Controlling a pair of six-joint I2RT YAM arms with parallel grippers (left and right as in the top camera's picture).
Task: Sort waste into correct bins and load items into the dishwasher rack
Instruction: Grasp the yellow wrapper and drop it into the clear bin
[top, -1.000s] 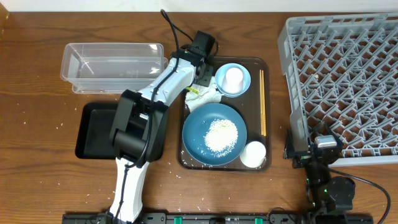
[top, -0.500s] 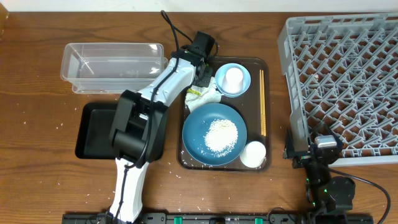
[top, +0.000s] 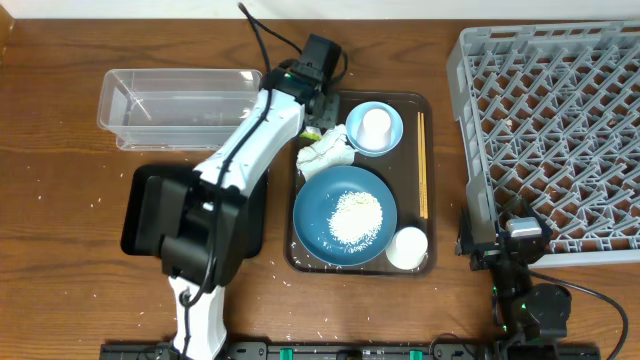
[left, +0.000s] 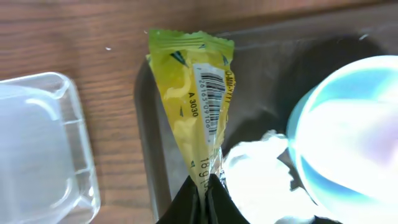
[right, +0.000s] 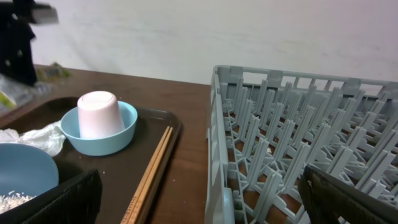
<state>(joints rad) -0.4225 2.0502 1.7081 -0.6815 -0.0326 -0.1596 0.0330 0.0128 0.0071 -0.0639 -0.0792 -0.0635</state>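
Observation:
My left gripper (top: 318, 120) (left: 204, 186) is shut on the lower corner of the yellow-green snack wrapper (left: 193, 93) (top: 312, 133), which hangs over the brown tray's back-left corner. The crumpled white napkin (top: 328, 152) (left: 258, 171) lies just beside it. The dark-blue plate (top: 345, 215) carries a heap of rice (top: 355, 215). A white cup (top: 376, 124) stands upside down in the light-blue bowl (top: 375, 130) (right: 99, 134). A second cup (top: 408, 247) and the chopsticks (top: 422, 165) (right: 152, 174) also lie on the tray. My right gripper (top: 510, 240) (right: 199, 186) is open and holds nothing, at the grey rack's (top: 555, 140) front-left corner.
The clear plastic box (top: 180, 105) (left: 37, 143) stands left of the brown tray (top: 430, 110). The black tray (top: 145, 210) sits in front of the box, partly under my left arm. Loose rice grains dot the wooden table.
My left gripper has shut on the wrapper and drawn it up and toward the back left, off the napkin. The right arm has not moved.

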